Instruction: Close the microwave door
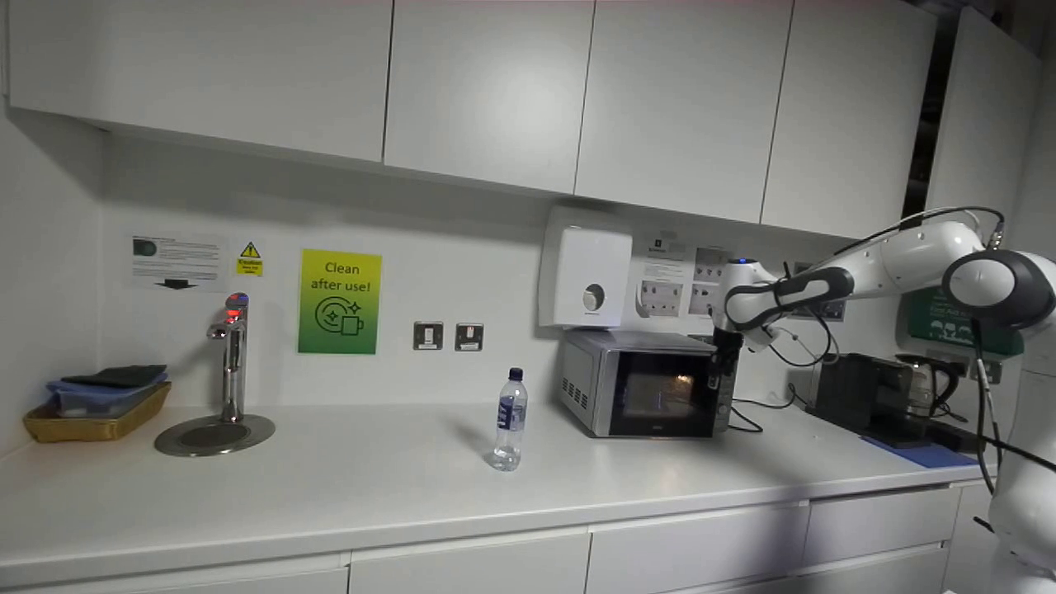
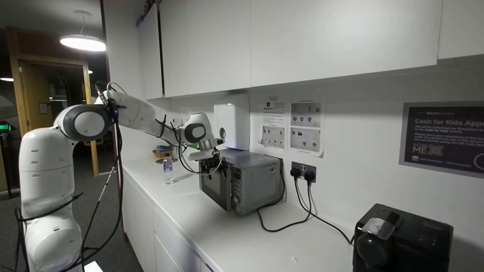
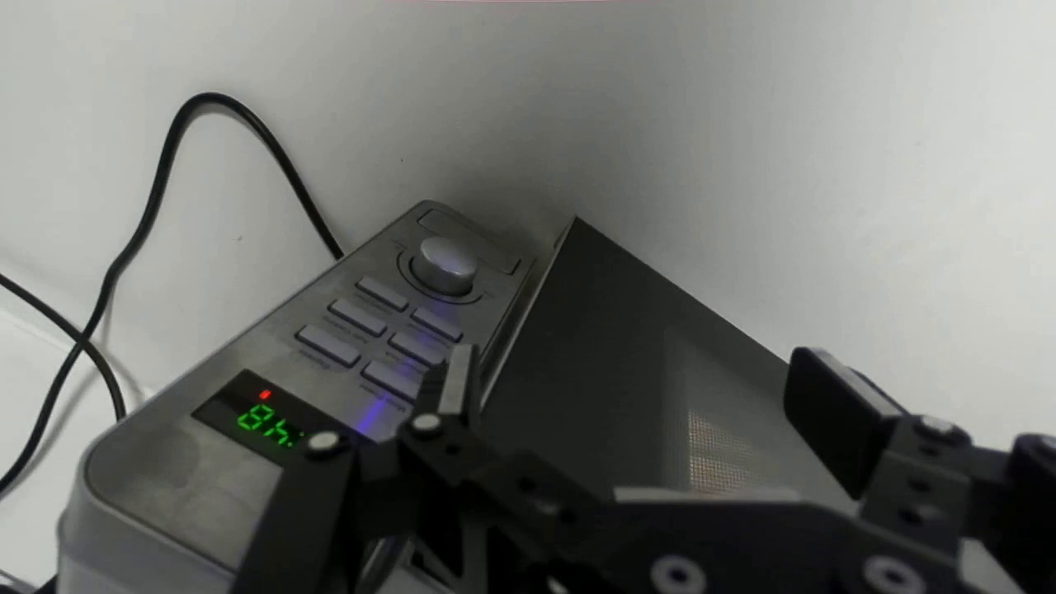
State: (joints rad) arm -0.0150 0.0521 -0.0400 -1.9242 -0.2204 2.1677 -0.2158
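Observation:
The microwave is a silver-grey box on the counter against the wall; it also shows in an exterior view. Its door has a dark glass window with a warm light behind it. In the wrist view the door lies nearly in line with the control panel, with a narrow gap along its edge. Whether it is latched I cannot tell. My gripper is open and empty in front of the door, its fingers wide apart. One finger overlaps the seam beside the panel. Contact is unclear. In both exterior views the gripper is at the door's panel-side edge.
A water bottle stands on the counter beside the microwave. A white dispenser hangs above it. Black cables lie near its side. A black coffee machine and a kettle stand further along. Cabinets hang overhead.

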